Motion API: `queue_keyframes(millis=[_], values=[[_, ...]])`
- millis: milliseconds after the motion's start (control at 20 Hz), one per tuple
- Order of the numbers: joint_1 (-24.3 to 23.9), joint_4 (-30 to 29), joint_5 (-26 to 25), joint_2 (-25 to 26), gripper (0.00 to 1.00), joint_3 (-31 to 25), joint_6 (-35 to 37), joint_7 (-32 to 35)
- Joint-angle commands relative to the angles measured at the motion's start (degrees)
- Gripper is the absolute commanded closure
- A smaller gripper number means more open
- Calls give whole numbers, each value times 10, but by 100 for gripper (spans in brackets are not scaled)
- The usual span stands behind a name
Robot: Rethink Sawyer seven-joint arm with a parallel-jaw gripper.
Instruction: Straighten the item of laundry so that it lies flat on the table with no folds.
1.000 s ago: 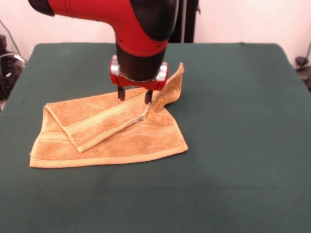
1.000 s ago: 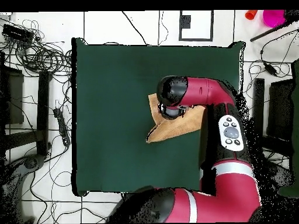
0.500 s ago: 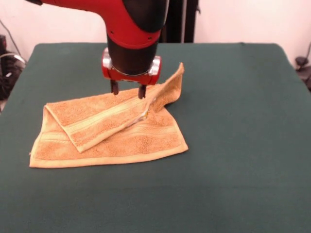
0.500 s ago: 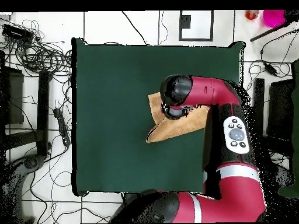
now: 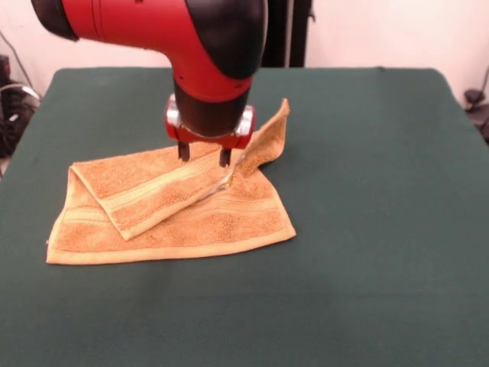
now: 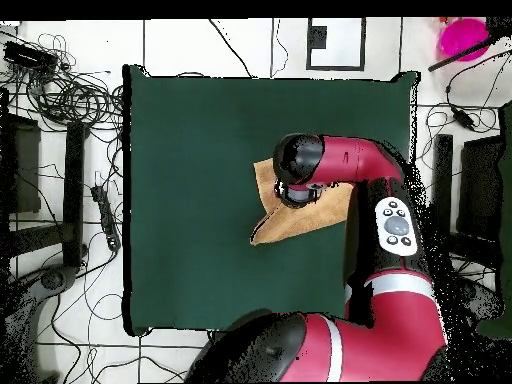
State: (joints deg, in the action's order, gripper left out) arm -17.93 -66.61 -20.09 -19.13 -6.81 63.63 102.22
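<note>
- The item of laundry [image 5: 172,210], an orange-tan terry towel, lay on the table [image 5: 367,229], near the middle of the green cloth in the overhead view.
- The towel was not flat. One layer was folded diagonally across the layer beneath it, with a pale woven band running along the folded flap.
- One corner of the towel [image 5: 273,136] stood up off the cloth, on the side away from the wide folded end.
- Judged by its look, the terry was soft, light and limp. It would drape and drag rather than hold a shape, and was neither slippery nor fragile.
- The best hold appeared to be the raised corner or the free edge of the upper flap, since both stood clear of the lower layer.
- The gripper [image 5: 204,157] hung just above the folded flap, beside the raised corner. Its two dark fingers stood apart and held nothing.
- In the overhead view, the arm [image 6: 345,165] covered much of the towel.
</note>
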Motion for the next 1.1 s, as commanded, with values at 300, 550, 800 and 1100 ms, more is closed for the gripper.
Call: queue_keyframes(millis=[300,550,800,1100], values=[[13,11,-36,84,0,-24,-85,-2],[8,16,-37,84,0,-27,-84,-5],[4,22,-32,82,0,-32,-72,-15],[-5,-8,-13,33,0,-37,-33,-35]])
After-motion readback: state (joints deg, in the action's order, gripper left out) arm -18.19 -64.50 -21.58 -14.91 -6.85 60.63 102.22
